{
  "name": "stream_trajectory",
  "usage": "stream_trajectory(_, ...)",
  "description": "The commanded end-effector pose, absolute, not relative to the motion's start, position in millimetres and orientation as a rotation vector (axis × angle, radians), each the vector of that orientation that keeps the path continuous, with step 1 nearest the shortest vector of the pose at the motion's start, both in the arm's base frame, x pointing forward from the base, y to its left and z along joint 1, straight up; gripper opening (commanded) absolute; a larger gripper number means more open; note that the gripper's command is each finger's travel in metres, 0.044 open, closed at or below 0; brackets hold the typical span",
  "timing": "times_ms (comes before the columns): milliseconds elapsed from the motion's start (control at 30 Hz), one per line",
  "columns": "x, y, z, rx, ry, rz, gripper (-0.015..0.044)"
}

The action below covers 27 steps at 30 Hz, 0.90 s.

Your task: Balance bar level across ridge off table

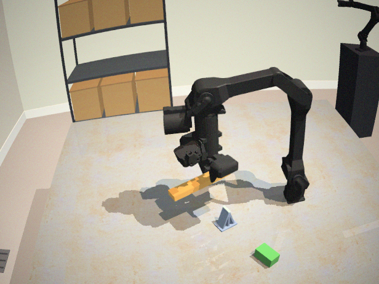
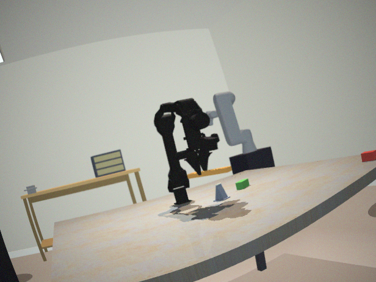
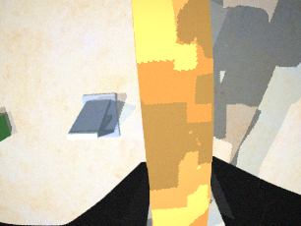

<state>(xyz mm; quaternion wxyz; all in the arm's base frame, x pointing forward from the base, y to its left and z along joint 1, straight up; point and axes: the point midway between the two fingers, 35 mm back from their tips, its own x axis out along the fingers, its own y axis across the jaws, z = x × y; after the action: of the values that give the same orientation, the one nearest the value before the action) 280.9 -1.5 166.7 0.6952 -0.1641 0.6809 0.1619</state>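
Observation:
An orange bar (image 1: pixel 184 191) (image 2: pixel 220 171) (image 3: pixel 166 81) is held in the air above the table, with its shadow apart from it. My gripper (image 1: pixel 208 176) (image 2: pixel 202 172) (image 3: pixel 178 167) is shut on the bar and points down. The fingers grip its two long sides; its far end in the top view is partly hidden by a finger. The small grey-blue ridge (image 1: pixel 223 217) (image 2: pixel 220 193) (image 3: pixel 92 116) stands upright on the table with nothing on it. It lies to the left of the bar in the wrist view and nearer the camera in the top view.
A green block (image 1: pixel 266 254) (image 2: pixel 242 184) (image 3: pixel 4 127) lies on the table (image 1: pixel 123 252) (image 2: pixel 122 244) beyond the ridge from the bar. A red block (image 2: pixel 368 156) is near the far right edge in the exterior view. The arm's base (image 1: pixel 295 192) stands right of the bar in the top view.

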Motion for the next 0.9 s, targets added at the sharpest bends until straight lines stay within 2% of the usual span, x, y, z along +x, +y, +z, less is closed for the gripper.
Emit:
stream_trajectory(0, 269, 12, 169, -0.36, 1.513, 0.352, 0.0)
stream_trajectory(600, 219, 56, 164, -0.341, 1.519, 0.342, 0.0)
stream_trajectory(867, 218, 58, 159, -0.34, 1.519, 0.341, 0.0)
